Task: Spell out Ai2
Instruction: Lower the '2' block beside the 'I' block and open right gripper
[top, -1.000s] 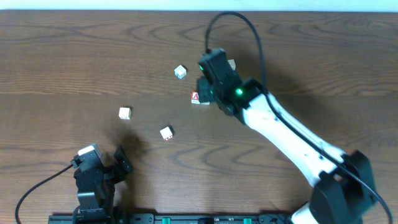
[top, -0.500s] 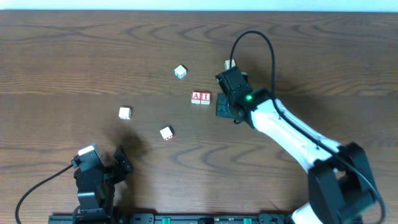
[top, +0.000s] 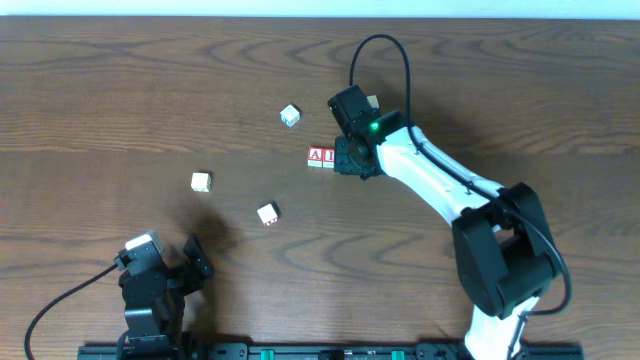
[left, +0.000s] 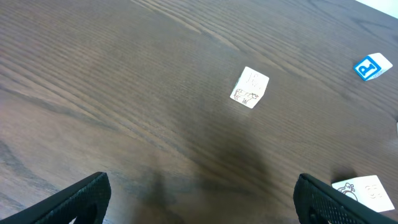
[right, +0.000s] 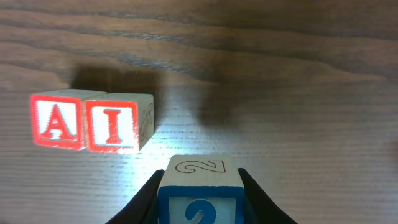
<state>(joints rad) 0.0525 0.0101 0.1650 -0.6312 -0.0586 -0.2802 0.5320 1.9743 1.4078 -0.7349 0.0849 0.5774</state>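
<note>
The wooden table (top: 120, 80) carried three loose blocks (top: 201, 181) at left. The right gripper (top: 352, 158) clamped the 2 block (right: 200, 186) near the touching A block (right: 59, 121) and I block (right: 113, 124). The left gripper (left: 202, 205) stood spread wide.

The small wooden cube with a red-framed red letter A (right: 57, 121) lay flat on the dark wooden surface (right: 298, 93), letter face up. Touching its side stood the matching wooden cube with a red letter I (right: 113, 126), the two in a straight row reading "AI". The wooden cube with a blue numeral 2 (right: 199, 183) was near the I cube but apart from it, off the row's line. It was clamped upright between the fingers of the right pincer (right: 199, 198), with an outlined 2 on top and a solid blue 2 on its camera-facing side.
</note>
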